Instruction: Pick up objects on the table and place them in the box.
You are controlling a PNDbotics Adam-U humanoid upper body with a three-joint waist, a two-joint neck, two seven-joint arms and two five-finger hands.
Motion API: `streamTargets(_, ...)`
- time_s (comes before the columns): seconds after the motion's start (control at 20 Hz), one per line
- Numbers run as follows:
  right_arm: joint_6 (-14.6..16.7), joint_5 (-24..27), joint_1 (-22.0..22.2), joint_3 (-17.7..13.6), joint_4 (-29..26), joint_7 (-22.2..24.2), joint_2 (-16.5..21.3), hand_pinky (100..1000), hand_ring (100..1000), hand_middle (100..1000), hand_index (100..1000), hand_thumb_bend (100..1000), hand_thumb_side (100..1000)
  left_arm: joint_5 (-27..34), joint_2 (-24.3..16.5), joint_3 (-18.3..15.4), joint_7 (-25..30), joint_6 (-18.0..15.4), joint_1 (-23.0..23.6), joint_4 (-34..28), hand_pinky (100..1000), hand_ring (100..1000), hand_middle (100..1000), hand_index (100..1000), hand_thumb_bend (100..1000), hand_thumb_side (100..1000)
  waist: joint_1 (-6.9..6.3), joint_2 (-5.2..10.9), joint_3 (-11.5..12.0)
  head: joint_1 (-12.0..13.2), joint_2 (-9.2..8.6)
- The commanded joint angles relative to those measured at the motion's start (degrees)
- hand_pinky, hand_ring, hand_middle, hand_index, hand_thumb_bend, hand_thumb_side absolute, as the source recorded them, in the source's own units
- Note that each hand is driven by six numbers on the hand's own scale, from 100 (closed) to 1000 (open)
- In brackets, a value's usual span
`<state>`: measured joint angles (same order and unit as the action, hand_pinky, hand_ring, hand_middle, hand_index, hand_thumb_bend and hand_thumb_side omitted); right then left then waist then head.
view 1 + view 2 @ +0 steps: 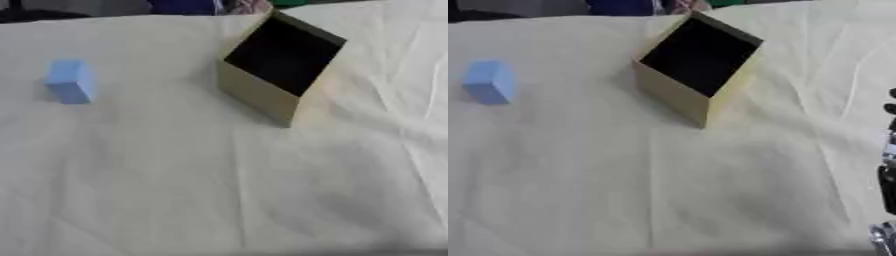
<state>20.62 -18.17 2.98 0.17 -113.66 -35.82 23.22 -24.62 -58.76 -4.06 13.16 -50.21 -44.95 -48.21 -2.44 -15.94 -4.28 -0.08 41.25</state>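
A light blue block (69, 81) stands on the white cloth-covered table (175, 175) at the far left. An open tan box (255, 92) with a dark inside sits at the back centre, turned corner-on toward me. Nothing shows inside the box. A sliver of my right hand (888, 165), black with silver parts, shows at the right edge of the right eye view, well apart from the box and the block. I cannot make out how it is held. My left hand appears in neither view.
The cloth is creased, with folds running down the right side (411, 100). Dark and coloured shapes lie beyond the table's far edge (184, 6).
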Motion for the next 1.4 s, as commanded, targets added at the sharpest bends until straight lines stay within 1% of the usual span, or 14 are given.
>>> streamTargets(0.05,0.0,0.3,-0.4,0.0,-0.9,0.3,1.6,656,819,639,735,100,822,-1.7,-0.2,0.1,4.4,-1.8,-3.1,1.9,949,928,876,976,438,849,0.0,0.98,-0.1,0.2,-0.58)
streamTargets(0.25,0.1,0.4,-0.5,0.1,-0.9,0.5,1.6,655,819,640,735,100,822,-3.4,1.4,0.6,6.8,-1.8,-5.1,2.2,955,941,893,990,465,823,-0.05,0.83,-0.3,0.2,-0.9)
streamTargets(0.3,0.1,0.4,-0.6,0.1,-0.9,0.5,1.6,655,819,639,735,100,822,-3.7,1.7,0.8,7.4,-1.8,-5.2,2.0,958,945,895,991,455,801,-0.08,0.79,-0.4,0.2,-0.99)
streamTargets(0.35,0.1,0.5,-0.6,0.1,-0.9,0.5,1.6,655,820,639,735,100,823,-4.2,1.9,1.0,8.2,-1.8,-5.3,1.7,974,958,905,998,467,764,-0.12,0.74,-0.4,0.2,-1.1)
streamTargets(0.5,0.0,0.5,-0.7,0.2,-0.9,0.7,1.5,655,820,639,735,100,823,-4.6,2.7,1.5,11.3,-1.8,-5.6,1.8,984,960,891,992,510,709,-0.19,0.63,-0.5,0.2,-1.33)
streamTargets(0.55,0.0,0.5,-0.8,0.3,-0.9,0.7,1.5,655,820,639,735,100,823,-4.5,3.0,1.5,12.3,-1.8,-5.8,2.3,988,960,886,994,533,662,-0.2,0.61,-0.5,0.3,-1.37)
streamTargets(0.65,-0.1,0.5,-0.8,0.3,-0.9,0.8,1.5,655,820,639,735,100,823,-4.1,3.5,1.6,14.6,-1.8,-6.4,3.1,990,960,889,1000,548,629,-0.2,0.58,-0.5,0.4,-1.44)
streamTargets(0.7,-0.1,0.6,-0.8,0.3,-0.9,0.8,1.5,655,820,639,735,100,823,-3.8,3.8,1.5,15.7,-1.8,-6.7,3.5,993,962,892,1000,551,622,-0.18,0.58,-0.5,0.4,-1.51)
streamTargets(0.9,0.0,0.6,-0.8,0.4,-0.9,0.9,1.5,654,820,638,735,100,823,-4.1,4.3,1.1,20.6,-1.8,-8.5,4.4,997,974,915,1000,612,609,-0.11,0.62,-0.3,0.8,-1.6)
streamTargets(1.05,0.0,0.7,-0.8,0.5,-0.9,1.0,1.6,654,820,638,735,100,823,-5.6,5.1,0.7,23.5,-1.8,-10.2,4.8,1000,996,947,1000,652,612,-0.14,0.61,-0.3,1.2,-1.78)
streamTargets(1.2,0.0,0.7,-0.9,0.6,-0.9,1.1,1.7,654,820,638,735,100,823,-7.3,6.2,0.1,25.7,-1.8,-12.1,5.1,1000,1000,953,1000,686,619,-0.23,0.66,-0.4,1.7,-2.1)
streamTargets(1.4,0.0,0.9,-1.2,0.7,-0.9,1.2,1.8,654,820,638,736,100,823,-9.1,8.1,-0.6,27.0,-1.8,-14.8,5.7,1000,1000,949,1000,679,622,-0.43,0.44,-0.6,2.6,-2.6)
